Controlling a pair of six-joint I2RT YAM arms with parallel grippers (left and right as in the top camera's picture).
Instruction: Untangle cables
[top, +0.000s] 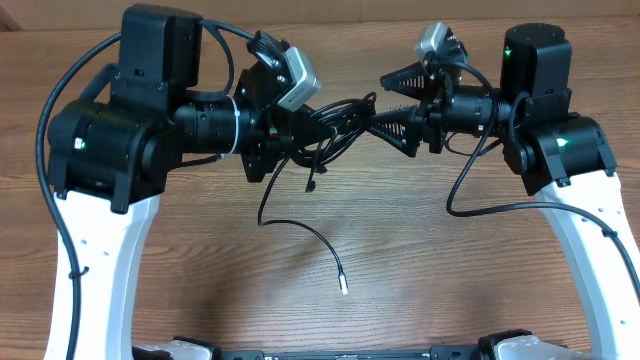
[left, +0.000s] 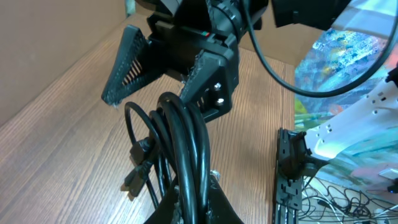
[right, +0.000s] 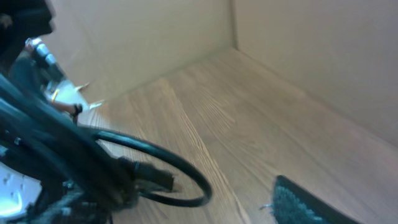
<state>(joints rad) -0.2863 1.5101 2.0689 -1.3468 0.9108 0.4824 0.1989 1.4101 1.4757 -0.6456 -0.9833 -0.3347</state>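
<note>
The black cables (top: 340, 112) hang as a tangled bundle in the air between my two grippers. My left gripper (top: 303, 128) is shut on the bundle; in the left wrist view its fingers (left: 196, 185) pinch several thick strands (left: 186, 134). One loose strand (top: 300, 222) hangs above the table and ends in a small plug (top: 345, 288). My right gripper (top: 379, 102) is open, and its lower finger is by the bundle's right end. It also shows open in the left wrist view (left: 163, 68). The right wrist view is blurred: a cable loop and plug (right: 155, 177) lie left of the open fingers (right: 180, 202).
The wooden table (top: 420, 270) lies below both arms. Thick black robot wiring (top: 490, 195) loops down from the right arm, and more (top: 55, 110) arcs round the left arm. Brown walls (right: 298, 50) stand behind the table. A black rail (left: 287, 180) and clutter lie beyond the table edge.
</note>
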